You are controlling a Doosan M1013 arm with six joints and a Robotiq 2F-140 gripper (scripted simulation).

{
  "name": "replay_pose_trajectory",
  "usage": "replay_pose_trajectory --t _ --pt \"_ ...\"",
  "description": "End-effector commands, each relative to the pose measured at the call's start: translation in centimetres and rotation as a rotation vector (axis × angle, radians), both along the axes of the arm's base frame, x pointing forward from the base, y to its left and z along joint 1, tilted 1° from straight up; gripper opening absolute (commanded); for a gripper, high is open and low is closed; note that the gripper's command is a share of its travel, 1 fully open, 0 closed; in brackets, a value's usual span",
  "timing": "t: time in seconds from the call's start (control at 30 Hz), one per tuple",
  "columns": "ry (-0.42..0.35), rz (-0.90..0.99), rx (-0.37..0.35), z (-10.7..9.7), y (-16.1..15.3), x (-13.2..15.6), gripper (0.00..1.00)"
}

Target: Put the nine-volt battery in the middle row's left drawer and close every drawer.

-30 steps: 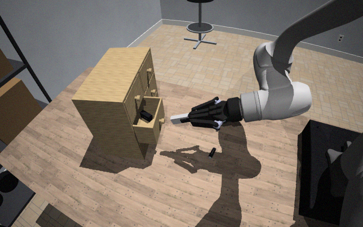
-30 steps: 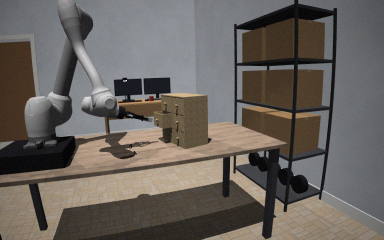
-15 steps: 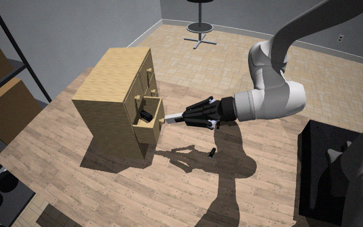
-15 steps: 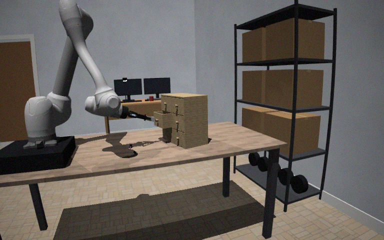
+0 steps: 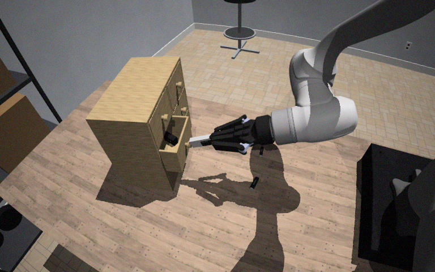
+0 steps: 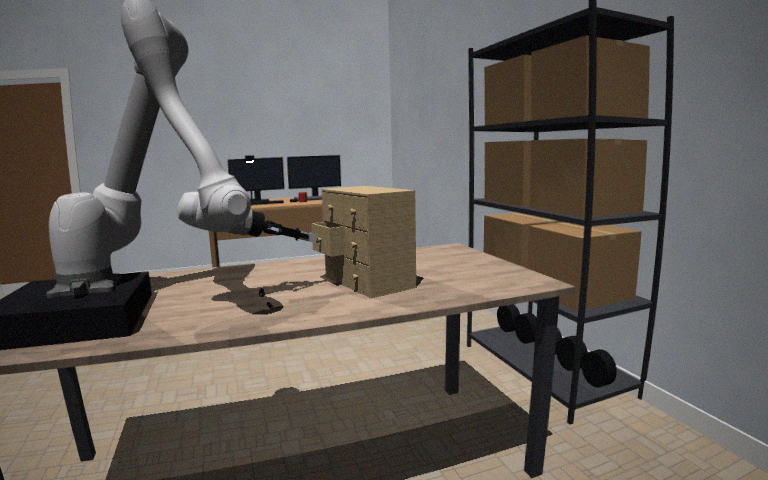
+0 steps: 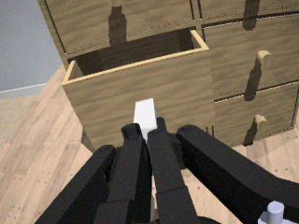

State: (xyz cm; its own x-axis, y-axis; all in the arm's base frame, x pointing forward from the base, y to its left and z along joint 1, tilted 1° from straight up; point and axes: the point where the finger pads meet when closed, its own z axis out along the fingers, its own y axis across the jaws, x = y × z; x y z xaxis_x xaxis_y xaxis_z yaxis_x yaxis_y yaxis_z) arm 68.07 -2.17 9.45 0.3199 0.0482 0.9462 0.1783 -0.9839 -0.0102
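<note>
battery (image 5: 170, 138) in open drawer (image 5: 175, 151); closed tool (image 5: 192, 141) touching drawer front

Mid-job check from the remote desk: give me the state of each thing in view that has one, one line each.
gripper: shut, holding nothing, fingertips at the open drawer's front.
middle-left drawer: pulled partway out, level.
nine-volt battery: lying inside the open drawer.
other drawers: pushed in.
chest: upright on the table.
two small dark cylinders: lying loose on the table, near the arm's shadow.
</note>
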Motion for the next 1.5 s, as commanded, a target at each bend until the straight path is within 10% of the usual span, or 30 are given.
replay_pose_trajectory --t 0.0,1.47 --pt "0.006 -0.004 0.008 -0.2 0.2 0.9 0.00" --pt "0.006 -0.004 0.008 -0.2 0.8 4.7 0.00"
